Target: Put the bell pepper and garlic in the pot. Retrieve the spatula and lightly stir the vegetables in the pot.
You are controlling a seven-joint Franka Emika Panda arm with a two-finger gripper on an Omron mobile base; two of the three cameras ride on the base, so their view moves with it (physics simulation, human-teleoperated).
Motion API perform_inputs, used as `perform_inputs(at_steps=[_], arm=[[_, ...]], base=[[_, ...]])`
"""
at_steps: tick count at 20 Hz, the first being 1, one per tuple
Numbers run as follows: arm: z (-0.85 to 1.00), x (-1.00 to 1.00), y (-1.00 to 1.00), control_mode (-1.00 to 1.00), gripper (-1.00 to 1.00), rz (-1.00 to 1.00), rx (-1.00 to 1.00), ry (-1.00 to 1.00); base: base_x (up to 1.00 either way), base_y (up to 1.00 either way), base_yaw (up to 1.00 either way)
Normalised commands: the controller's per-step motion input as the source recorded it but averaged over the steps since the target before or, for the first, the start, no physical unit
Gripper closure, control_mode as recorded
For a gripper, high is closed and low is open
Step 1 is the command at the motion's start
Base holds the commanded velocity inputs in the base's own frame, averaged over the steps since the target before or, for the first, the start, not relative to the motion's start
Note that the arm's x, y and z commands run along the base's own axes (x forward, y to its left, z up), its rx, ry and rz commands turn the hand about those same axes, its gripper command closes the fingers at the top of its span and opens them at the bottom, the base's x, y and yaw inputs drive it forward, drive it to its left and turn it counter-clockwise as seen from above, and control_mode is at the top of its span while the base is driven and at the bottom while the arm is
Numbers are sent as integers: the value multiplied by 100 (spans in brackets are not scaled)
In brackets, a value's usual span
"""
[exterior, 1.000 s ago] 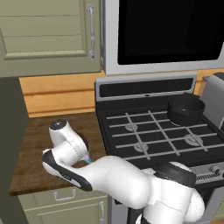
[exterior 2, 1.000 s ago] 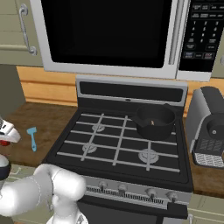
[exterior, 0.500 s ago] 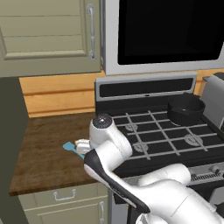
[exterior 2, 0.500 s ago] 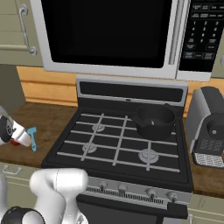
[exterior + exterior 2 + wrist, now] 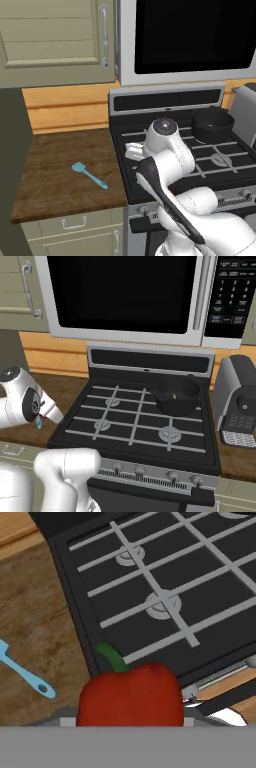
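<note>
Pincer grasping the red bell pepper above the stove's front-left corner; spatula lies left of the stove.

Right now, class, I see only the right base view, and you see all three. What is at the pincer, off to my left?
Observer: A glossy red bell pepper with a green stem. The hand view shows it close up, above the front left corner of the black stove.
Operator: And where does the spatula lie?
Observer: The small light-blue spatula lies flat on the brown wooden counter, left of the stove, with nothing touching it.
Operator: Which way does it point?
Observer: In the left base view its blade lies toward the back left, and its handle runs toward the counter's front edge.
</note>
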Motion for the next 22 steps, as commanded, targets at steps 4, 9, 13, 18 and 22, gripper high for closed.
perform_inputs(at_steps=[4, 9, 13, 18, 22], arm=[[46, 0, -100, -100, 100, -13, 2, -4], [30, 5, -100, -100, 100, -11, 4, 0], [16, 24, -100, -100, 100, -8, 6, 0], [16, 30, -100, -100, 100, -7, 3, 0], [29, 37, -100, -100, 100, -5, 0, 0]], base=[[0, 0, 0], [0, 0, 0], [0, 0, 0], [0, 0, 0], [0, 0, 0]])
